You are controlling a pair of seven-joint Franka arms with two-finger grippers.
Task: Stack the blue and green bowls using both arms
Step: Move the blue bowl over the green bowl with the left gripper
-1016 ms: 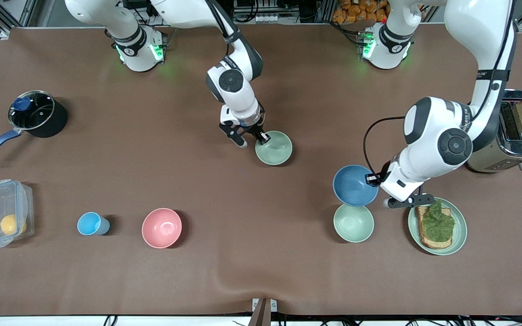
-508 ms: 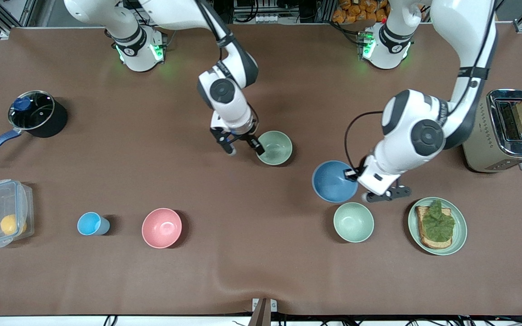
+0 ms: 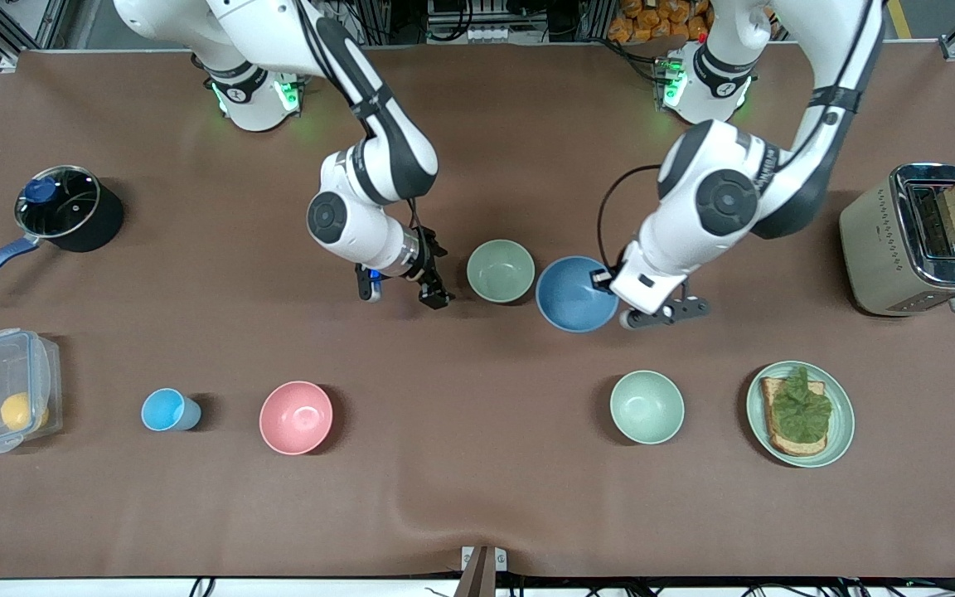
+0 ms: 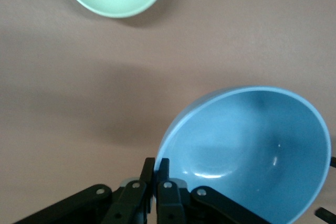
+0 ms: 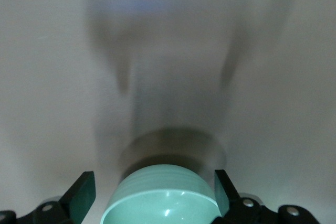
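Brown table (image 3: 477,497) — left tool (image 3: 610,286) clamped on blue bowl (image 3: 575,294), right tool (image 3: 401,292) spread beside green bowl (image 3: 500,270)

The blue bowl (image 3: 575,293) is round, matte and mid-blue. It hangs tilted in the air, pinched at its rim, just beside the green bowl (image 3: 501,270). The green bowl, pale sage and the same size, sits upright and empty on the brown surface (image 3: 477,497).
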